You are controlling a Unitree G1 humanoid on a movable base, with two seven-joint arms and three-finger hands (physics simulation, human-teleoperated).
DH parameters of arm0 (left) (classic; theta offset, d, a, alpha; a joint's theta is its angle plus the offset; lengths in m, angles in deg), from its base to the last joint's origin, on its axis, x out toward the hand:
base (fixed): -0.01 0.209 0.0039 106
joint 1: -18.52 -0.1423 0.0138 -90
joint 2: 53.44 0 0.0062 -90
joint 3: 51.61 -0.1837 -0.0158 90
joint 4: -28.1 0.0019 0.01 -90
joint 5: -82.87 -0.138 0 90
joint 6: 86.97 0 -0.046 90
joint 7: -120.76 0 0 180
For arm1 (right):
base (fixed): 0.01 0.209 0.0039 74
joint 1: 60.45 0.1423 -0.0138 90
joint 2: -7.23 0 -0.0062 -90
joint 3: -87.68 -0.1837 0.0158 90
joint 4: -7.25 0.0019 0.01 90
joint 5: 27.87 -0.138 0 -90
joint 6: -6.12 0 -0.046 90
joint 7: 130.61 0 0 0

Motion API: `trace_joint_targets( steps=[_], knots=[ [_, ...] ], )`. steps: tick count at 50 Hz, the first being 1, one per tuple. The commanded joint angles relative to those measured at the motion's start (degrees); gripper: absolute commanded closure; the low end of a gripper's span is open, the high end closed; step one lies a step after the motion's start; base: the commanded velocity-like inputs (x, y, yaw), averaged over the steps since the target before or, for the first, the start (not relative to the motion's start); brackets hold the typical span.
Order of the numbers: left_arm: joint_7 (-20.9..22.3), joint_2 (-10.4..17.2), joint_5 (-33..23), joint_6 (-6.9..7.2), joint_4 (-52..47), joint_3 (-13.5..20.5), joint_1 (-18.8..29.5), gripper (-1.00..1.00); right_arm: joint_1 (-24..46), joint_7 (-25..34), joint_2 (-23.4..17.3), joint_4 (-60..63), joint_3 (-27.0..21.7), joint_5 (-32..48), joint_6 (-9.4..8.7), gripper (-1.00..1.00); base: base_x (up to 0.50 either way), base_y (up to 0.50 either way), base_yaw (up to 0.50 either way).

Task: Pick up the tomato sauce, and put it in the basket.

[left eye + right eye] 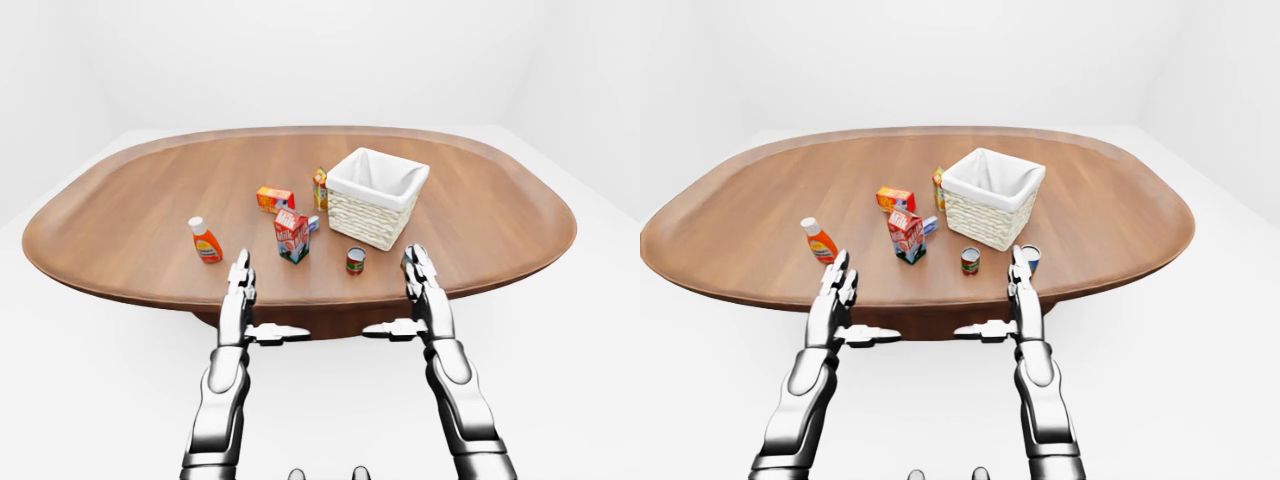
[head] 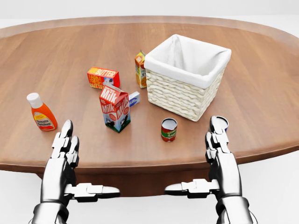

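Red-labelled tomato sauce can (image 1: pixel 355 260) is being shown upright on the table (image 1: pixel 130 200), beside the basket (image 1: pixel 375 197). In the head view, it is being flanked, nearer the right hand (image 2: pixel 218 140) than the left hand (image 2: pixel 64 147); both are being held open, empty.

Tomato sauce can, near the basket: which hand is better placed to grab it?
Probably the right. The can stands nearer the right hand than the left hand, and the milk carton lies between it and the left. The basket is also on the right side. Both hands are open.
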Motion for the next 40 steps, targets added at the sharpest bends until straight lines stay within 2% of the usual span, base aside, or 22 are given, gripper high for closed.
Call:
trace_joint_targets(
  steps=[1, 6, 10, 14, 15, 21, 24, 32, 36, 40],
  knots=[
    [1.47, 0.6, 0.54, 0.31, -0.57, 1.03, -0.43, -1.0, 0.3, 1.21, -0.62, -1.09, -1.39, -0.88, 0.93, -1.0, 0.0, 0.0, 0.0],
    [1.67, 0.64, 0.36, 0.07, -0.18, 1.03, -0.2, -1.0, 0.22, 1.1, -0.66, -0.75, -1.31, -0.76, 0.39, -1.0, 0.0, 0.0, 0.0],
    [1.64, 0.66, 0.27, 0.75, -1.06, 1.02, -0.37, -1.0, 0.36, 1.11, -0.65, -1.19, -1.33, -0.79, 0.74, -1.0, 0.0, 0.0, 0.0],
    [1.69, 0.66, 0.04, 2.14, -2.96, 0.9, -0.52, -1.0, 0.08, 1.13, -0.66, 0.07, -1.24, -0.85, -0.1, -1.0, 0.0, 0.0, 0.0],
    [1.77, 0.66, 0.04, 2.95, -4.04, 0.84, -0.69, -1.0, -0.11, 1.12, -0.63, 0.79, -1.13, -0.78, -0.63, -1.0, 0.0, 0.0, 0.0],
    [1.88, 0.71, -0.01, 3.94, -5.43, 0.97, -0.94, -1.0, -0.3, 1.19, -0.6, 1.58, -1.11, -0.8, -1.19, -1.0, 0.0, 0.0, 0.0],
    [1.91, 0.76, -0.01, 5.12, -6.61, 1.12, -0.79, -1.0, -0.33, 1.23, -0.6, 1.65, -1.22, -0.89, -1.08, -1.0, 0.0, 0.0, 0.0],
    [2.17, 0.76, -0.37, 5.19, -9.37, 1.03, -1.07, -1.0, -0.63, 1.22, -0.57, 4.89, -1.31, -1.35, -3.43, -1.0, 0.0, 0.0, 0.0],
    [2.31, 0.76, -0.46, 5.19, -11.83, 0.99, -1.28, -1.0, -0.87, 1.32, -0.64, 7.66, -1.44, -1.67, -5.42, -1.0, 0.0, 0.0, 0.0],
    [2.47, 0.76, -0.42, 5.19, -13.65, 1.11, -1.45, -1.0, -0.79, 1.41, -0.75, 9.38, -1.79, -2.05, -5.42, -1.0, 0.0, 0.0, 0.0]
  ],
)
